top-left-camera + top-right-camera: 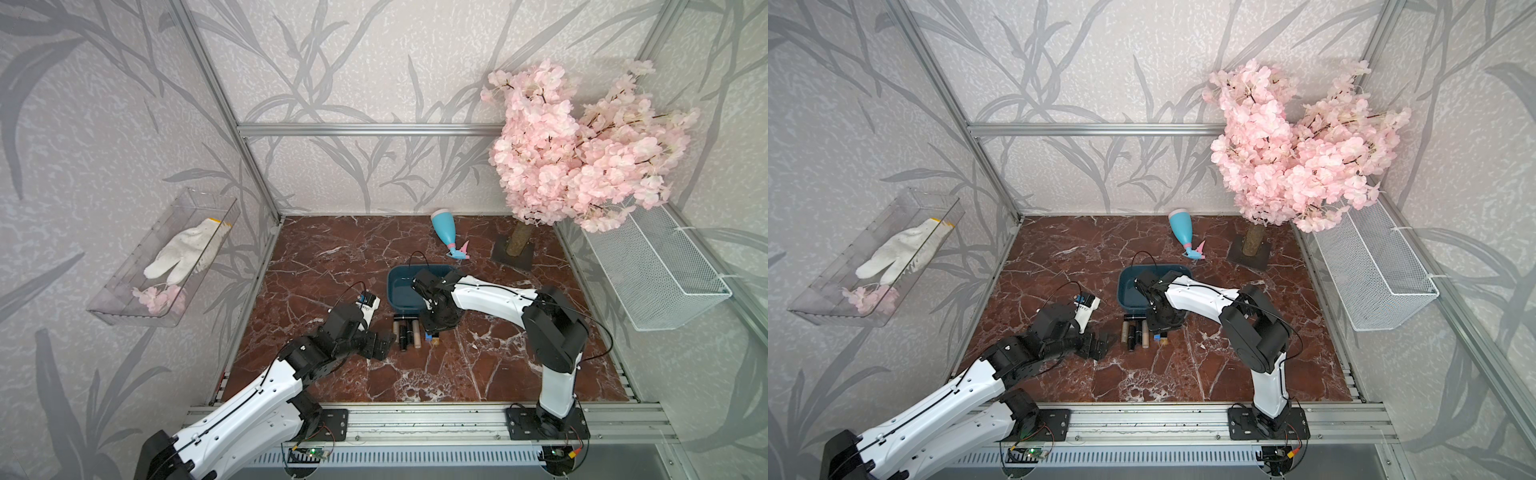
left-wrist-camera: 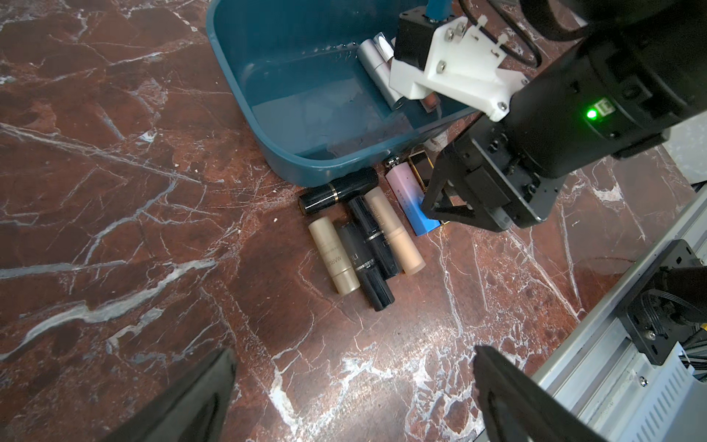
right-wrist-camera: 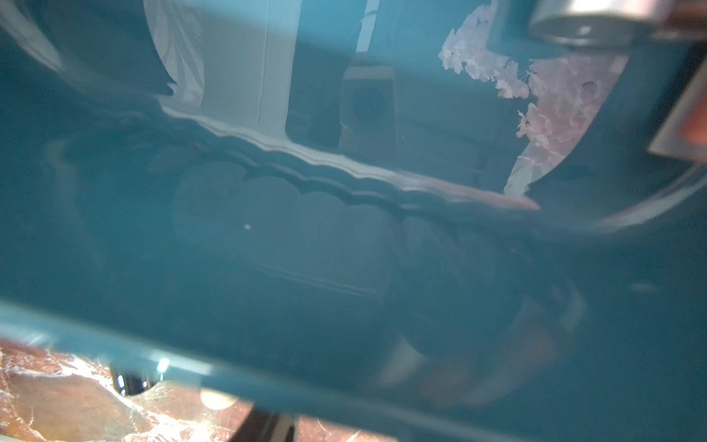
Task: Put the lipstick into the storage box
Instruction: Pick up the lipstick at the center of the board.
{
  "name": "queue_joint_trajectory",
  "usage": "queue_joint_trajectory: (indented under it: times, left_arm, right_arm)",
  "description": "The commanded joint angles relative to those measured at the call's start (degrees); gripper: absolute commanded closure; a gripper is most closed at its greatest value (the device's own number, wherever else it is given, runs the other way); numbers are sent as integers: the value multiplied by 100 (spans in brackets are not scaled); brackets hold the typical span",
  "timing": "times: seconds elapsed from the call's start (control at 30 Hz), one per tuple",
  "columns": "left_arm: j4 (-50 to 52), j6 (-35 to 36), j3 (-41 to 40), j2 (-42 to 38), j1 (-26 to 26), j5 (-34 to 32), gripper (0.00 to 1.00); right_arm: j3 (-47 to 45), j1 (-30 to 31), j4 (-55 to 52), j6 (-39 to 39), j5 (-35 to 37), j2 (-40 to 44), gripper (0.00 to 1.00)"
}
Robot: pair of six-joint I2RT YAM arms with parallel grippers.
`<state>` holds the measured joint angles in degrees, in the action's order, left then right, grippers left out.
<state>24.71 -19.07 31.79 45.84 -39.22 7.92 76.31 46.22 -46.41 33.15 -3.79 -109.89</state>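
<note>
My right pincer point(image 2: 445, 214) is down at the right end of the lipsticks point(image 2: 363, 237) that lie on the surface point(image 2: 114, 199) just near of the box point(image 2: 317, 170); its fingers point(image 2: 434, 189) are just right of the pink-blue lipstick point(image 2: 406, 193); my right wrist view is blurred and filled by the box's teal inside. A gold-edged lipstick point(image 2: 421, 162) lies touching that one on its right, mostly under the pincer; left of them four more lie side by side, two beige and two dark; a black lipstick point(image 2: 336, 189) lies crosswise against the box's near wall. Inside the box a silver lipstick point(image 2: 373, 67) rests along the right side, partly hidden by my wrist. My left pincer point(image 2: 352, 356) hangs wide and empty over bare surface, just left of the lipsticks. Far of the box a spray bottle point(image 1: 444, 227) lies on its side; a blossom tree point(image 1: 582, 141) stands at the far right.
</note>
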Motion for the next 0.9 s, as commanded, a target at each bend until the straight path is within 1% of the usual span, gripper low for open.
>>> queue_joint_trajectory:
  times: [0.0, 0.03, 0.17, 0.27, 0.5, 0.67, 0.87]
  left_arm:
    - [-93, 96, 135, -18, 27, 47, 0]
    - [-104, 105, 134, -22, 29, 57, 0]
    - [-158, 89, 101, -28, 28, 63, 0]
    - [-227, 79, 91, -10, 27, 99, 0]
    - [-156, 88, 101, -48, 21, 105, 0]
    - [-150, 79, 38, -163, 22, 73, 0]
    - [-237, 122, 97, -21, 24, 119, 0]
  right_arm:
    - [-198, -43, 12, 8, 129, 51, 60]
    - [-234, -43, 53, 8, 124, 138, 59]
    - [-446, -44, 99, 58, 253, 477, 50]
    - [-490, -51, 54, 60, 326, 483, 49]
    - [-438, -65, 50, 52, 344, 298, 50]
    - [-466, -125, 33, 43, 408, 329, 54]
    - [-610, -231, 62, 61, 458, 510, 59]
